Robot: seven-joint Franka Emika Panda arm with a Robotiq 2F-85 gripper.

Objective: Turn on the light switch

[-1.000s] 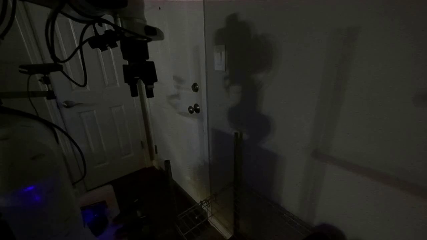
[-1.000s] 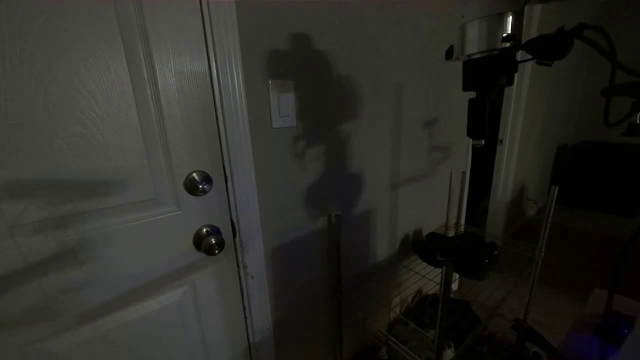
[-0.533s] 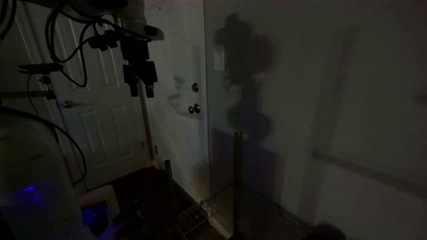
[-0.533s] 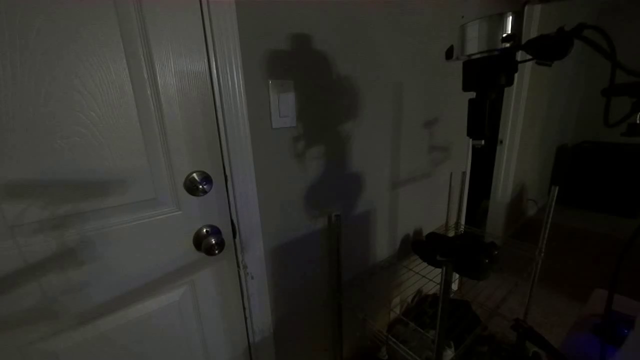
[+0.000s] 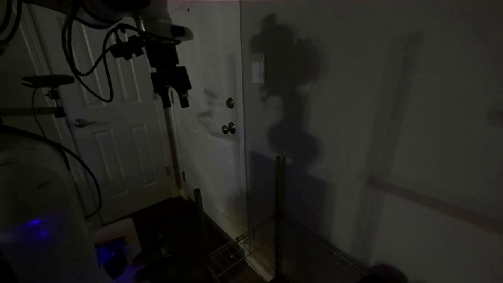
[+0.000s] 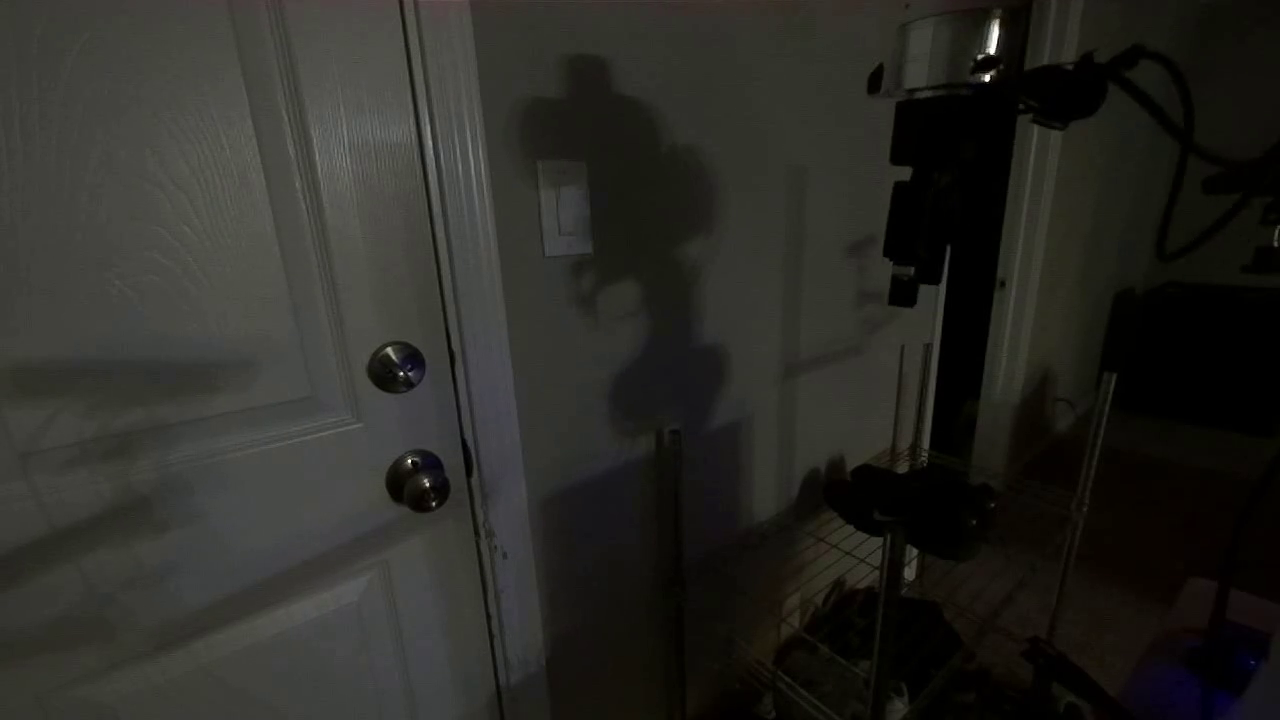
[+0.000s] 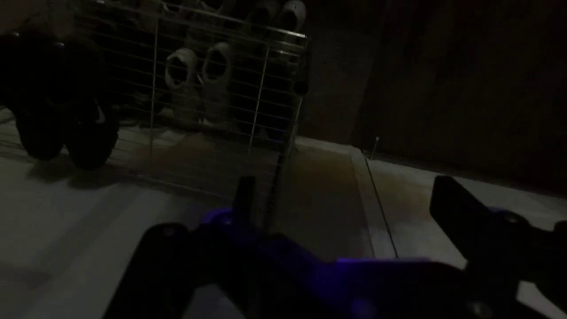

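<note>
At upper left of a dim exterior view, dark gripper pointing down, slightly tilted. At upper centre, well apart from it, pale light switch on the wall. In the wrist view, across the lower half, wide-spread fingers, holding nothing; at upper left, wire rack with shoes.
</note>
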